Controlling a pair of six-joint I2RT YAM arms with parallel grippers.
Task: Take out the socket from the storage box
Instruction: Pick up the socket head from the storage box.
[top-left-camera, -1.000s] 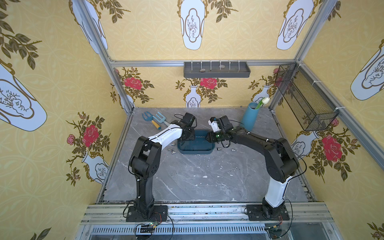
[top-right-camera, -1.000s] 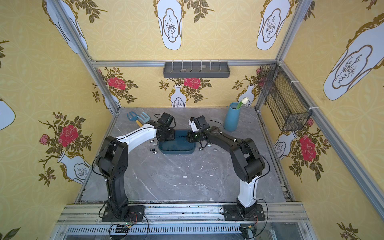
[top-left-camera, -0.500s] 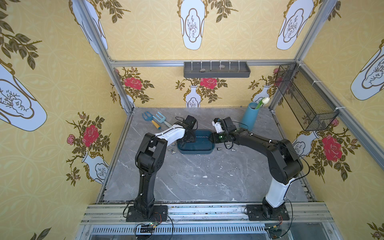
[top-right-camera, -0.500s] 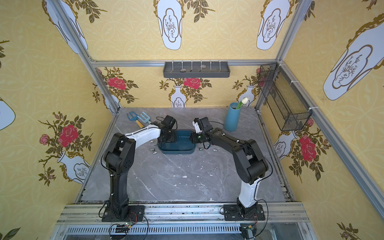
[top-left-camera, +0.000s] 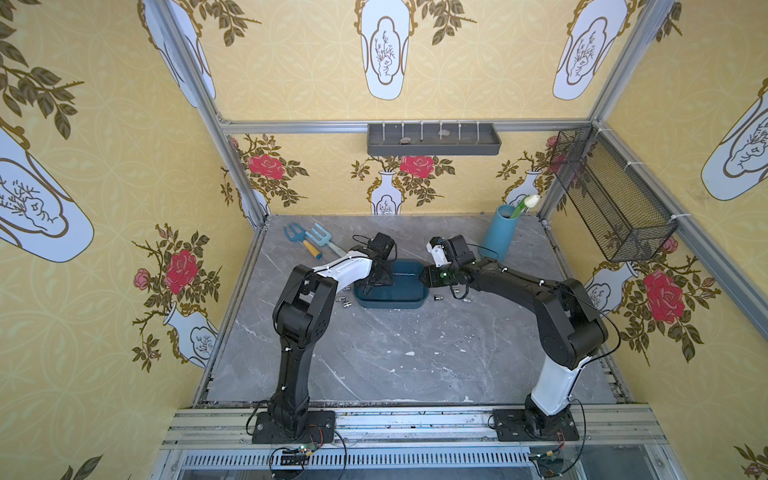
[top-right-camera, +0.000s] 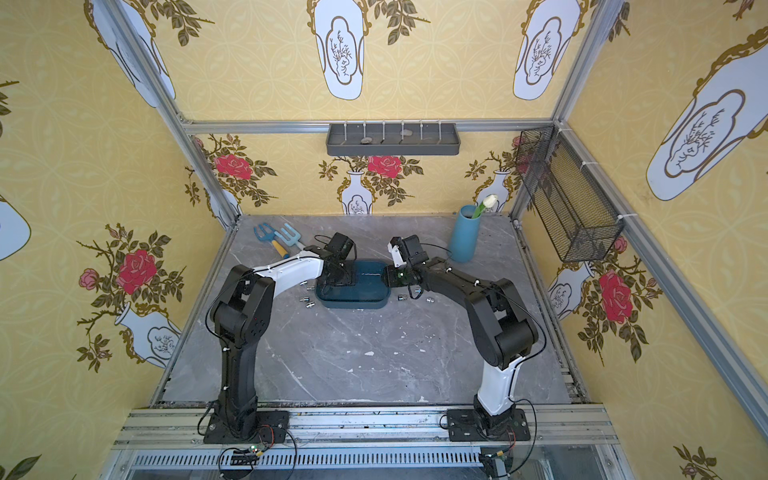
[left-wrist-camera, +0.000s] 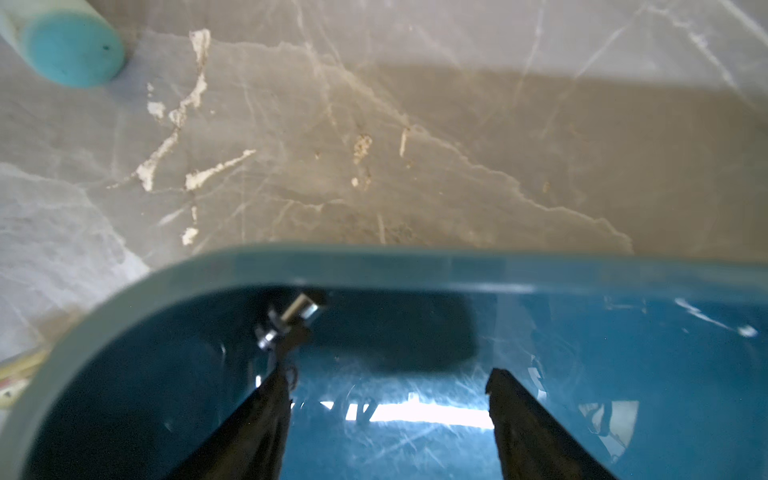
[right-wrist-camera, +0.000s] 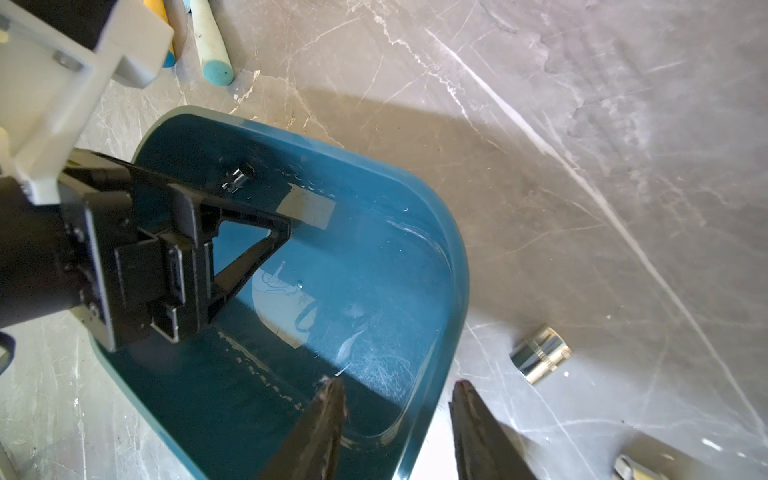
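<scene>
one change in both top views: the left arm has folded up, and its left gripper (top-left-camera: 376, 281) now dips into the storage box (top-left-camera: 390, 304), just left of frame centre. left wrist: fingers wide, empty. the socket (left-wrist-camera: 291, 316), small and chrome, lies mid frame against the box wall, just off one fingertip, so no pick yet. right wrist: right gripper (right-wrist-camera: 397, 388) half open astride the box's end wall, lower frame.
</scene>
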